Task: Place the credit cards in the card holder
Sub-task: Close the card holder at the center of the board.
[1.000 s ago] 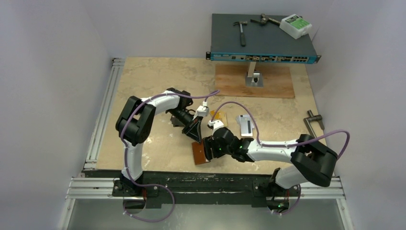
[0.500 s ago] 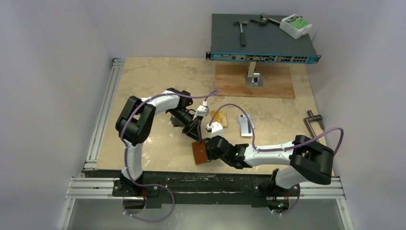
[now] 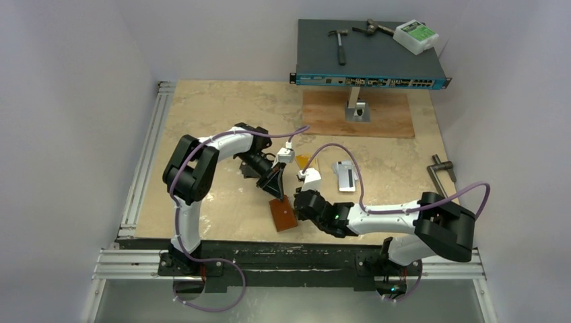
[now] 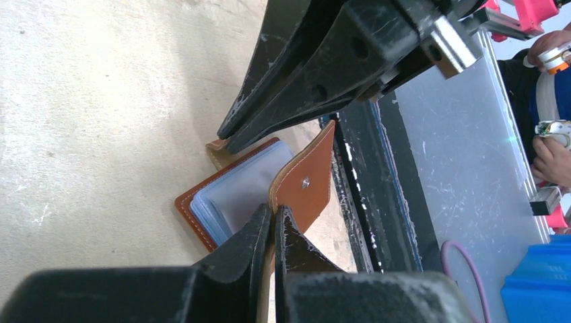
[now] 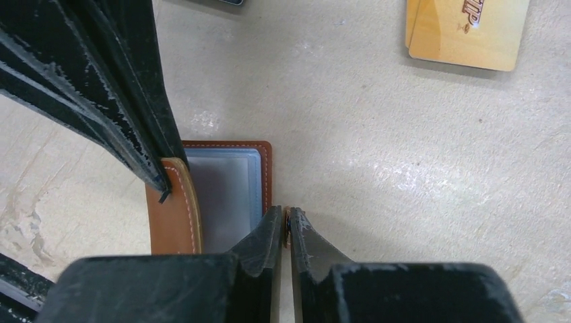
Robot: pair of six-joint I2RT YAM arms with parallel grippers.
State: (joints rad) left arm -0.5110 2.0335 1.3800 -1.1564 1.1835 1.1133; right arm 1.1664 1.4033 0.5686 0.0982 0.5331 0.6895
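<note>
The card holder lies open near the table's front edge, brown leather with a light blue inside. My left gripper is shut on its raised brown flap and holds it upright. My right gripper is shut on a thin brown sliver at the holder's right edge, beside the blue pockets. The two grippers stand close together over the holder. A gold-orange credit card lies on the table beyond it, partly hidden in the top view. A silvery white card lies further right.
A network switch on a stand over a wooden board fills the back, with hammers and a white box on top. A metal tool lies at the right edge. The black front rail runs just in front of the holder.
The right gripper's jaws have closed from wide open down onto the holder's right edge, and its wrist has turned, uncovering the holder. The left arm has held still.
</note>
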